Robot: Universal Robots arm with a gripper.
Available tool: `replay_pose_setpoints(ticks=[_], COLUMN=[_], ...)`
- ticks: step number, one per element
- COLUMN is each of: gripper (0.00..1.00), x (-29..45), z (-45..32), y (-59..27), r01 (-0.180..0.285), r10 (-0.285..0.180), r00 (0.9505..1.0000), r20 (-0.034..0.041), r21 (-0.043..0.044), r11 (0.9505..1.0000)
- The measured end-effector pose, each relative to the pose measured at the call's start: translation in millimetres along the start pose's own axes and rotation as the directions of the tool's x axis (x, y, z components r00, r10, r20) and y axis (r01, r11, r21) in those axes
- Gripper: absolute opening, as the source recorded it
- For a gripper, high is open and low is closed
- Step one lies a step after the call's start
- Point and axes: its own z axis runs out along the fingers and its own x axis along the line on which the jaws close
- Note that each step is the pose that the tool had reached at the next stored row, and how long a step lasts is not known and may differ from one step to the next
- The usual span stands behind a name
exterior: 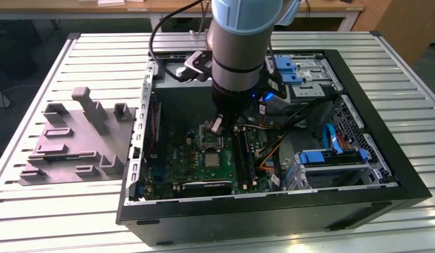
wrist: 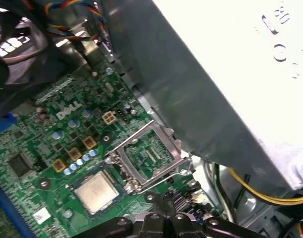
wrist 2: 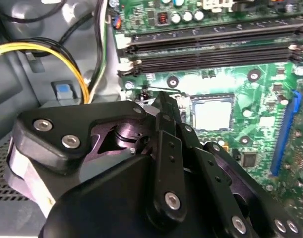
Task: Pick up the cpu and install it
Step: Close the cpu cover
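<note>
The cpu [exterior: 213, 159] is a dull silver square lying flat in its socket on the green motherboard, also seen in both wrist views [wrist 2: 214, 115] [wrist: 95, 191]. The socket's silver load frame [wrist: 147, 157] stands flipped open beside it, beyond the far edge of the socket [exterior: 211, 138]. My gripper [exterior: 216, 126] reaches down into the case just above that open frame. In the second wrist view its black fingers [wrist 2: 164, 106] come together to a point beside the cpu, shut, with nothing visible between them. The finger bases [wrist: 163, 220] sit close to the frame's hinge side.
The open black computer case [exterior: 372, 126] encloses the board. Black memory slots [wrist 2: 215, 44] run beside the socket. Yellow and black cables [wrist 2: 77, 64] and blue drive brackets [exterior: 330, 155] crowd the case. A grey plastic fixture [exterior: 73, 142] with upright blocks lies at the exterior view's left.
</note>
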Motion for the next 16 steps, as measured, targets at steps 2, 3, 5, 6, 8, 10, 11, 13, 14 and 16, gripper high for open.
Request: replay_pose_setpoints(ticks=[2,3,5,6,8,10,11,13,14,16], gripper=[0.11,0.11,0.11,0.11,0.11,0.11,0.11,0.11,0.11,0.11], x=[-1.7,-2.5,-4.7,-5.8,-7.8,-9.3,-9.9,-10.7,-11.0,-11.4], z=[0.9,1.4,3.0,3.9,5.8,7.4,8.0,9.6,10.4,12.1], y=[-0.6,-0.9,-1.3,-1.4,-1.3,-1.2,-1.2,-1.2,-1.2,-1.2], r01=[0.0,0.0,0.0,0.001,0.001,0.001,0.001,0.002,0.003,0.003], r10=[0.0,0.0,0.0,0.0,0.0,0.001,0.001,0.0,0.0,0.001], r00=[0.9999,0.9998,0.9994,0.9994,0.9992,0.9989,0.9987,0.9981,0.9979,0.9977], r20=[0.0153,0.0223,0.0332,0.0357,0.0407,0.047,0.0517,0.0608,0.0642,0.0681], r21=[-0.0115,-0.017,-0.0251,-0.0271,-0.031,-0.0359,-0.0395,-0.0465,-0.0491,-0.0519], r11=[0.9999,0.9999,0.9997,0.9996,0.9995,0.9994,0.9992,0.9989,0.9988,0.9986])
